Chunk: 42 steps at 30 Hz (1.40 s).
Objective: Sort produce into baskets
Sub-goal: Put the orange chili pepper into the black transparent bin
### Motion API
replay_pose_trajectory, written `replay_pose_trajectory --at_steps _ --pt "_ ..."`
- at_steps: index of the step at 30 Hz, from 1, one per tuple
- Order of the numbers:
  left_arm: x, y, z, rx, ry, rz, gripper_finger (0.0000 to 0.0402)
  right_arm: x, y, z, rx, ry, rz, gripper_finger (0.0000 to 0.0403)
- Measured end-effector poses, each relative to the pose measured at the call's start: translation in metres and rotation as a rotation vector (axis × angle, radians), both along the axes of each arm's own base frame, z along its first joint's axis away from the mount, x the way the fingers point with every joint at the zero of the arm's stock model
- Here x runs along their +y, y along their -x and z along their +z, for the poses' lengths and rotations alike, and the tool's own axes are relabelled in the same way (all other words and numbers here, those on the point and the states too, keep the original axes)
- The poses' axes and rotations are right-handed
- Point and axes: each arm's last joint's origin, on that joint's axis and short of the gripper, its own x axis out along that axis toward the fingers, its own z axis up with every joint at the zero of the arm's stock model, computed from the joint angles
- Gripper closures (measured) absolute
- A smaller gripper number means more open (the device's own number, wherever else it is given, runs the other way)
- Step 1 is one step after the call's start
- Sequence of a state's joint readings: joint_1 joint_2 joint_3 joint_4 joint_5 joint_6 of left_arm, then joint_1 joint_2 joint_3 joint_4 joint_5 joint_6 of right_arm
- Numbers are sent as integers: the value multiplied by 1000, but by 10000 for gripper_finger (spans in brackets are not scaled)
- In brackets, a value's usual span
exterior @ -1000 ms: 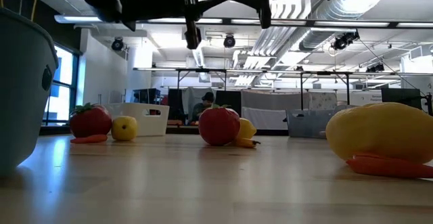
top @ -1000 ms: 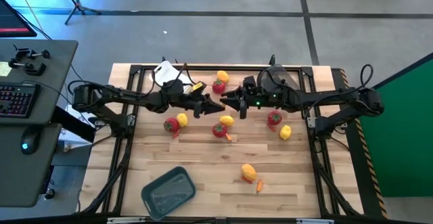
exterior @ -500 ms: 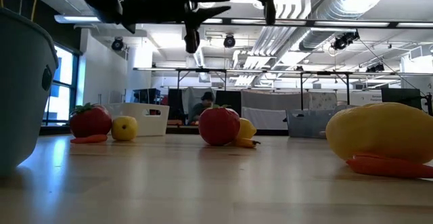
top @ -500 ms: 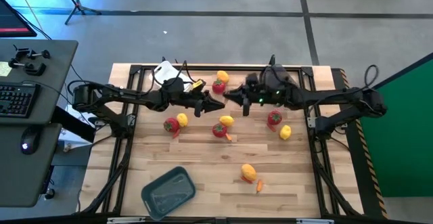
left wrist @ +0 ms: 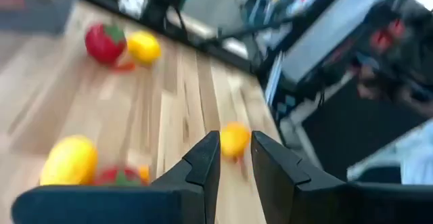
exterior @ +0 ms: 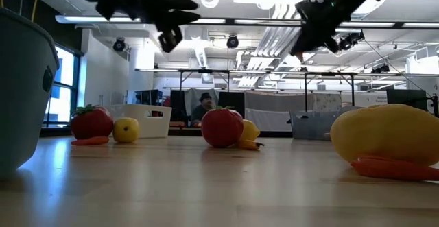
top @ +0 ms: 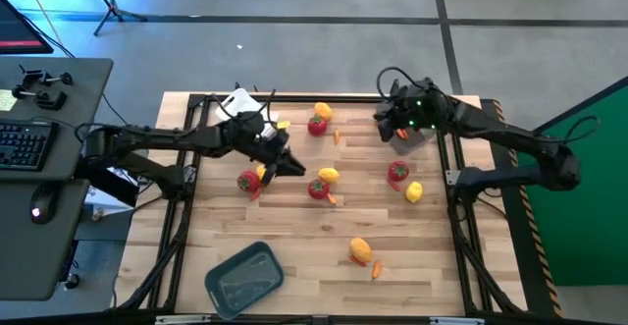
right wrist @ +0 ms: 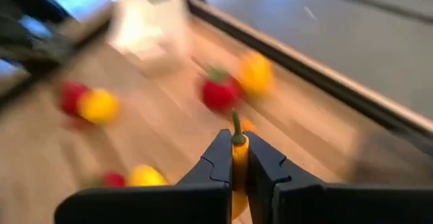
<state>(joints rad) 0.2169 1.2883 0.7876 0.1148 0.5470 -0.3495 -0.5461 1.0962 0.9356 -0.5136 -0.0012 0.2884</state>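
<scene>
My right gripper (top: 381,125) hangs above the far right of the table, beside the dark smoky bin (top: 416,136). It is shut on a small yellow piece with a green stem (right wrist: 236,148). My left gripper (top: 292,166) hangs over the table's middle left, a little open and empty (left wrist: 235,166), above a red fruit (top: 248,180) and a yellow fruit (top: 263,173). Other red and yellow fruits lie on the wood: a pair at the far edge (top: 317,126), a pair in the middle (top: 318,189), and a pair on the right (top: 397,172). My right gripper pinches the small yellow piece between its two fingers. The green stem (right wrist: 235,125) sticks out past the fingertips, and the yellow body (right wrist: 237,151) sits in the slit between them. The piece is lifted clear of the table.
The white bin (top: 238,104) stands at the far left and the grey-blue bin (top: 243,278) at the near left corner. A yellow-orange fruit (top: 360,250) with a thin orange piece (top: 376,269) lies near the front. Another thin orange piece (top: 337,136) lies by the far pair.
Both grippers stood tip to tip over the table's middle. My right gripper has drawn back toward the table's right and far edge, next to the dark bin. My left gripper has drawn back toward the left and near edge.
</scene>
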Motion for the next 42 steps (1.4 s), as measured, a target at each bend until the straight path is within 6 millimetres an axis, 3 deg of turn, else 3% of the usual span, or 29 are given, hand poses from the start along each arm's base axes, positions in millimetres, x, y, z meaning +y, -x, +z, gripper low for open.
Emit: replay_pose_trajectory --at_steps 8,14,20,31,37,42 --pt "-29 29 4 174 -1 -86 360 -43 17 -40 299 -95 -110 400" --pt "-55 40 8 223 -6 -146 396 -70 19 -68 412 -160 -124 400" --pt "-88 45 8 277 70 -233 401 -83 19 -89 467 -228 -141 400" --pt "-158 50 15 476 12 -209 401 -92 24 -94 482 -227 -134 400" --pt "-199 39 -9 648 26 -214 401 -97 30 -94 497 -215 -126 400" --pt "-219 32 -31 770 68 -106 401 -100 35 -95 504 -213 -106 400"
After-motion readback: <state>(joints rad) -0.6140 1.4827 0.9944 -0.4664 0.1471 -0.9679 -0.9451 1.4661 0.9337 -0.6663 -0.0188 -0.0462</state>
